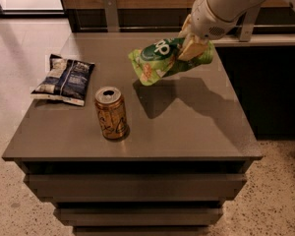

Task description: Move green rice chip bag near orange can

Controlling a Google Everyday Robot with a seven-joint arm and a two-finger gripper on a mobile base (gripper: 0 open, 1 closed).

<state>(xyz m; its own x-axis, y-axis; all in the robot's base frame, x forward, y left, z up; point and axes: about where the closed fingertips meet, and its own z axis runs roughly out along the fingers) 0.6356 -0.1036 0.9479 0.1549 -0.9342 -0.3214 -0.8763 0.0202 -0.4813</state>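
The gripper (pixel 192 45) grips the green rice chip bag (pixel 156 63) by its right end, holding it in the air above the grey table (pixel 196 127) — well apart from the upright orange can (pixel 111 114). 1 dark blue-and-white bag (pixel 64 77) lies left of the can.

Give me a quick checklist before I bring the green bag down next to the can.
1. Grasp: gripper shut on the green rice chip bag, held above the table. Ok.
2. Orange can upright near the front edge. Ok.
3. Bare table beside the can, on the bag's side, for set-down. Ok.
4. Blue-and-white bag lies on the can's other side, off the path. Ok.
5. Bag near can: not ok, it hangs in the air apart from it.
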